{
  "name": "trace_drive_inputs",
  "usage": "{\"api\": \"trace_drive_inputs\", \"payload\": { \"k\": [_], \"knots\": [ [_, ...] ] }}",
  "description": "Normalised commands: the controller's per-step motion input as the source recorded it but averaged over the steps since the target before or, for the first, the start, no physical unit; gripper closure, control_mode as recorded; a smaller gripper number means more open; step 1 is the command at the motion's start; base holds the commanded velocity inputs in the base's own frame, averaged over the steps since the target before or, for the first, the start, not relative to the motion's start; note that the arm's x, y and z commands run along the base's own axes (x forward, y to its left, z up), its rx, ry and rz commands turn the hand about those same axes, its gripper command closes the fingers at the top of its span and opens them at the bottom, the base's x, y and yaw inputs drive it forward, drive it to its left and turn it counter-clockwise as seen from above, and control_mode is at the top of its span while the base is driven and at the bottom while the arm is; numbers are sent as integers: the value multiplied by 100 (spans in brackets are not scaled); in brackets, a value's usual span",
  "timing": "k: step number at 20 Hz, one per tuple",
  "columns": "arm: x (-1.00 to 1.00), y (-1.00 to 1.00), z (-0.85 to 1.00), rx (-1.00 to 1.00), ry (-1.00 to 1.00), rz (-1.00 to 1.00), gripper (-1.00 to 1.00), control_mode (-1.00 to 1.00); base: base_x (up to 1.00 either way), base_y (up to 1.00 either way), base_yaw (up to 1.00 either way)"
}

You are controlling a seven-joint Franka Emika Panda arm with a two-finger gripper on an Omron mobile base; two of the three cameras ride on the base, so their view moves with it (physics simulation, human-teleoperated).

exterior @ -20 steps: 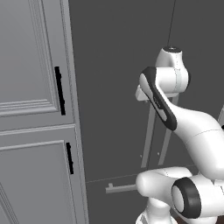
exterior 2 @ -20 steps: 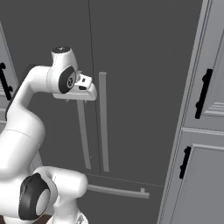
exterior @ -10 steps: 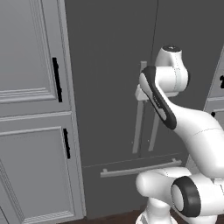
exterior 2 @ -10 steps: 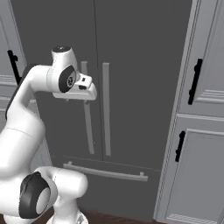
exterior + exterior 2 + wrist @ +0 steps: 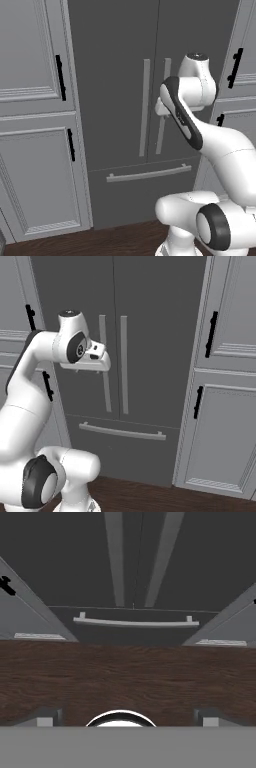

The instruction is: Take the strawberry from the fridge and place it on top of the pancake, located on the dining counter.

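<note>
The fridge [image 5: 115,75] [image 5: 155,331] stands straight ahead, tall and dark grey, with both doors and its bottom drawer closed. Two slim silver bar handles [image 5: 123,363] run down its middle, and a drawer handle [image 5: 135,622] lies across below. The strawberry is hidden behind the closed doors. The pancake and the dining counter are out of view. My hand [image 5: 95,362] [image 5: 162,106] hangs at chest height a little short of the door handles. My gripper [image 5: 128,717] is open, with its fingertips [image 5: 47,716] far apart and nothing between them.
Light grey panelled cabinets with black handles flank the fridge on the left [image 5: 35,125] and on the right [image 5: 225,406]. Dark wooden floor [image 5: 128,677] lies between my base and the fridge.
The whole picture has shifted: the base has moved, so the fridge now shows further off and higher in both base views. The arm keeps its pose and the gripper stays open.
</note>
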Motion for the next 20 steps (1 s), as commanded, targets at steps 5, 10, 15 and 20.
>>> {"api": "trace_drive_inputs", "payload": {
  "k": [5,10,15,20],
  "knots": [
    [16,-12,-13,0,-3,0,-100,-100,-2,-1,0],
    [87,-33,-25,1,-30,0,-100,-100,0,0,0],
    [99,-43,-1,6,-19,3,-100,-100,0,0,0],
    [91,-20,4,7,11,0,-100,-100,0,0,0]
  ]
}}
